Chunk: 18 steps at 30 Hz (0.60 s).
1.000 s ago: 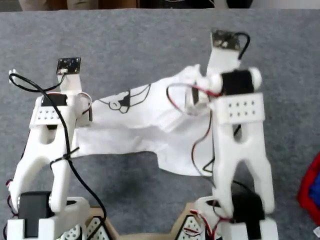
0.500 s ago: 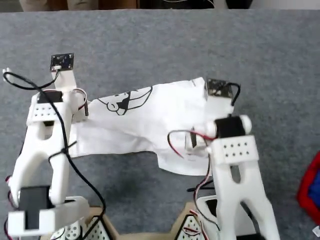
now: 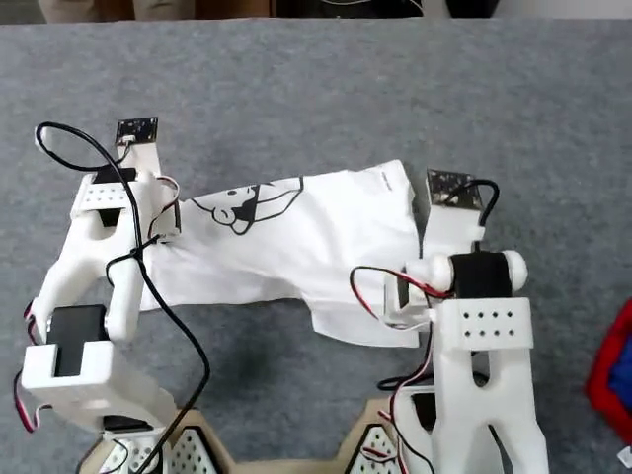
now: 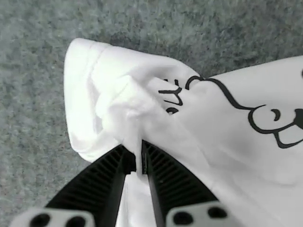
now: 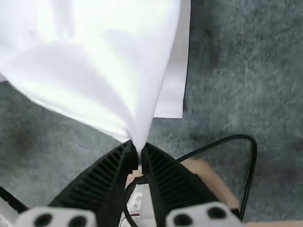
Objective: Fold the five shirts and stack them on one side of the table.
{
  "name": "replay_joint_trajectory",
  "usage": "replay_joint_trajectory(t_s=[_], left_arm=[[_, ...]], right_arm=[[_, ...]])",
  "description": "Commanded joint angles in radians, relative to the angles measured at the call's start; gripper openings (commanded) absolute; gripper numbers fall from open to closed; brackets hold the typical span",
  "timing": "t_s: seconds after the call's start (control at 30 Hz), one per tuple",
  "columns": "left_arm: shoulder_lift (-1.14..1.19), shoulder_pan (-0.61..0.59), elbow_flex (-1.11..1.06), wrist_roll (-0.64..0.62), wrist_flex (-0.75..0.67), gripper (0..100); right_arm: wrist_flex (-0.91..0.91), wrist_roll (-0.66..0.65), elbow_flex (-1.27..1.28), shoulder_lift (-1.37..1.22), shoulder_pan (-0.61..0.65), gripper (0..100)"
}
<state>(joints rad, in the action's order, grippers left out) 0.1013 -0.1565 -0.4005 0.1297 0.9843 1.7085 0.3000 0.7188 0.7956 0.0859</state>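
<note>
A white shirt (image 3: 296,242) with a black cartoon print lies stretched across the grey table between the two arms. My left gripper (image 4: 137,163) is shut on a bunched fold at the shirt's (image 4: 199,123) left end, near the print; from above that gripper (image 3: 163,222) is at the cloth's left edge. My right gripper (image 5: 136,153) is shut on the shirt's (image 5: 104,71) right edge, holding it lifted so the cloth drapes down from the jaws. In the high view the right gripper (image 3: 410,291) sits over the shirt's lower right part.
A red and blue object (image 3: 614,365) sits at the table's right edge. Black and red cables (image 3: 158,326) trail from both arms. The arm bases (image 3: 296,449) stand at the near edge. Grey carpet-like table (image 3: 296,89) stretches behind the shirt.
The right arm has pulled back toward the near edge with the shirt's right edge in its jaws, drawing that side flatter. The left arm has shifted slightly while holding its end.
</note>
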Motion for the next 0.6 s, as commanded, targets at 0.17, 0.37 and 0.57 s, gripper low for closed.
replay_joint_trajectory(t_s=[0.17, 0.37, 0.57], left_arm=[[0.002, -0.003, 0.046, -0.003, -0.012, 2], [0.002, -0.003, 0.046, -0.005, 0.002, 2], [-0.005, 0.012, 0.052, -0.003, 0.118, 2]], right_arm=[[-0.072, -0.014, 0.073, 0.027, -0.022, 0.5], [-0.072, -0.015, 0.071, 0.022, -0.019, 0.9], [-0.071, -0.095, 0.067, 0.027, -0.024, 0.9]])
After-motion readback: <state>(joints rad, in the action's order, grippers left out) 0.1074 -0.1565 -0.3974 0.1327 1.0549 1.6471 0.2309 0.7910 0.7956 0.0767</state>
